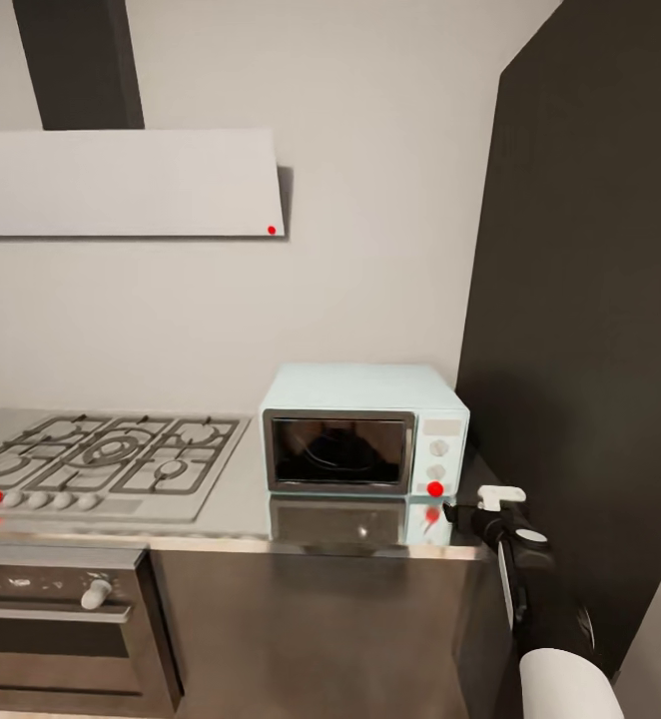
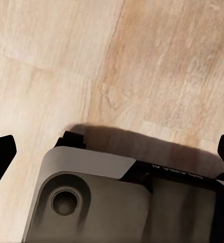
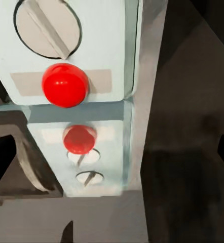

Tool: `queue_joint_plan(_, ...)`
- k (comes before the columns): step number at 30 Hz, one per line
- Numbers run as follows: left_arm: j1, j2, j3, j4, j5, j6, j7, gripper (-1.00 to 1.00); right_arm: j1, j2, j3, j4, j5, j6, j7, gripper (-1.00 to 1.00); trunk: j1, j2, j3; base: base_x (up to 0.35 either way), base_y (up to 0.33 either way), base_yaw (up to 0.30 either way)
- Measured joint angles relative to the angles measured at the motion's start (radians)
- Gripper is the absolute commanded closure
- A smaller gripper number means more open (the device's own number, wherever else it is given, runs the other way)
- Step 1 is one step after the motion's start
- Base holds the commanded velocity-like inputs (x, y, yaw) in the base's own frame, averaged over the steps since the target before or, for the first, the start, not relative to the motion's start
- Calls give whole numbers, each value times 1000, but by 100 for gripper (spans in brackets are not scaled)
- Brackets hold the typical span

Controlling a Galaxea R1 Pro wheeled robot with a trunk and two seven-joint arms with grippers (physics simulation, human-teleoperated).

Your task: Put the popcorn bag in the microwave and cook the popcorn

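Mint-blue microwave [image 1: 363, 429] sits on the countertop [image 1: 241, 514] beside the hob [image 1: 106, 454], door shut; dark shapes behind the glass cannot be identified. Right gripper [image 1: 457, 512] hovers just beside its red light [image 1: 434, 488]; the right wrist view shows that light [image 3: 65, 84] and a knob [image 3: 43, 26] close up. Finger spread cannot be told. Left gripper [image 2: 112, 152] fingers are spread wide over wood floor [image 2: 112, 61].

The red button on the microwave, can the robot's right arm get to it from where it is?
Probably yes. The right gripper hangs just in front of the microwave, beside the red button. In the right wrist view the button looms large, with nothing seen between. Whether the fingers are open or shut is unclear.
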Motion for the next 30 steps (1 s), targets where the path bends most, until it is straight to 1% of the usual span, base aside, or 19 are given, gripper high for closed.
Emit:
queue_joint_plan(5, 0, 0, 0, 0, 2, 0, 0, -100, 0, 4, 3, 1, -2, 0, 1, -100, 0, 0, 0, 155, -76, 0)
queue_joint_plan(10, 0, 0, 0, 0, 8, 0, 0, -100, 0, 14, 6, 30, -2, 0, -5, -100, 0, 0, 0, 18, -7, 0)
queue_joint_plan(19, 0, 0, 0, 0, 9, 0, 0, -100, 0, 14, 7, 37, -2, 0, -9, -100, 0, 0, 0, 0, 0, 0)
queue_joint_plan(20, 0, 0, 0, 0, 9, 0, 0, -100, 0, 14, 7, 37, -2, 0, -9, 100, 0, 0, 0, 0, 0, 0)
queue_joint_plan(26, 0, 0, 0, 0, 9, 0, 0, -100, 0, 14, 7, 37, -1, 1, -10, 100, 0, 0, 0, 0, 11, 0)
queue_joint_plan(30, 0, 0, 0, 0, 10, 0, 1, -100, 0, 13, 7, 37, -1, 0, -10, 100, 0, 0, 0, 0, 234, 0)
